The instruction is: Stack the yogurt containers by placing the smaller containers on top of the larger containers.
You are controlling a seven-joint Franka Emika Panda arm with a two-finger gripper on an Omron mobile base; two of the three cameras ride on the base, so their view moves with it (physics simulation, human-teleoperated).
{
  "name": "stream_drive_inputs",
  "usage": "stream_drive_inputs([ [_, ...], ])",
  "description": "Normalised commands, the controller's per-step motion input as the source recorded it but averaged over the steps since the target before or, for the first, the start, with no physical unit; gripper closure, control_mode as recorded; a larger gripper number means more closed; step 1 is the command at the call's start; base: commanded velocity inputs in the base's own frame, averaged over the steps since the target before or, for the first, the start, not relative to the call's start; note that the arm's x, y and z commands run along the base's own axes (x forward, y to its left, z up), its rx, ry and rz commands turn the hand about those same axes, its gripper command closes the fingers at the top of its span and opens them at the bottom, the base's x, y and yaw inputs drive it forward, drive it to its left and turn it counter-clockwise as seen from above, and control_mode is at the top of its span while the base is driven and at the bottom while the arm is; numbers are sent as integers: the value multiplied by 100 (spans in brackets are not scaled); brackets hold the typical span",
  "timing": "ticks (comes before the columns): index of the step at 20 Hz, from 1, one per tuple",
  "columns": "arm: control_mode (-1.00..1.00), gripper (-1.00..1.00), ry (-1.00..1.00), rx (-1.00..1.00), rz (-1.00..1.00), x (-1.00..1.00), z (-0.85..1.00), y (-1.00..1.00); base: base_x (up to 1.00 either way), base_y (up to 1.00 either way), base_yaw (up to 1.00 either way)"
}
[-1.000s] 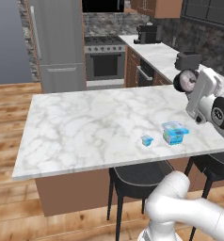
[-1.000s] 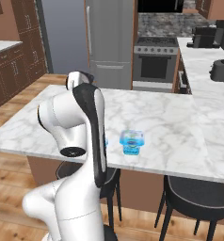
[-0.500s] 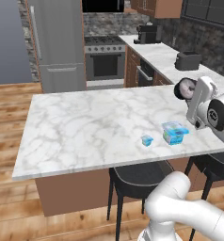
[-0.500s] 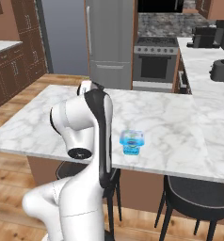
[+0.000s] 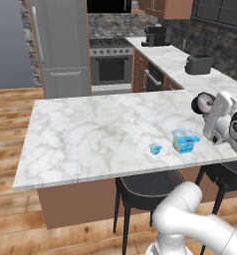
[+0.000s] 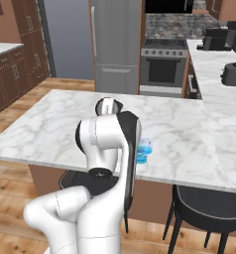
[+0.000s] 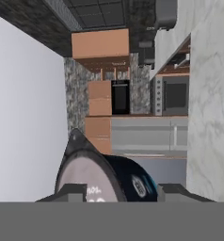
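Dark round cup [image 5: 203, 103] apparently clamped in the pincer [image 7: 123, 194], above the counter [image 5: 90, 134].

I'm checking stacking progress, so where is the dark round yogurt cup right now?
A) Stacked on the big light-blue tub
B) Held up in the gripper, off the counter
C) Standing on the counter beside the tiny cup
B: the dark round cup sits in the gripper, above the counter.

Three yogurt containers are in sight: one larger light-blue tub [image 5: 184, 140] on the marble island [image 5: 90, 129], one tiny light-blue cup [image 5: 155, 148] just left of that tub, and one dark round cup [image 5: 202, 103] raised above the island's right end. Two black stools [image 5: 145, 187] stand under the island's near edge.
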Motion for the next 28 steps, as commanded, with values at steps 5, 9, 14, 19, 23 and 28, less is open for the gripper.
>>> stream_drive_inputs([
  [5,-100,100,34,-2,0,-10,2,-48,0,0,0],
  [9,-100,100,15,-10,4,-4,-2,-17,0,0,0],
  [14,-100,100,1,1,-1,0,1,-21,0,0,0],
  [19,-100,100,15,1,0,-4,8,-59,0,0,0],
  [23,-100,100,29,-3,0,-7,5,-69,0,0,0],
  [28,-100,100,34,-7,-1,-12,3,-60,0,0,0],
])
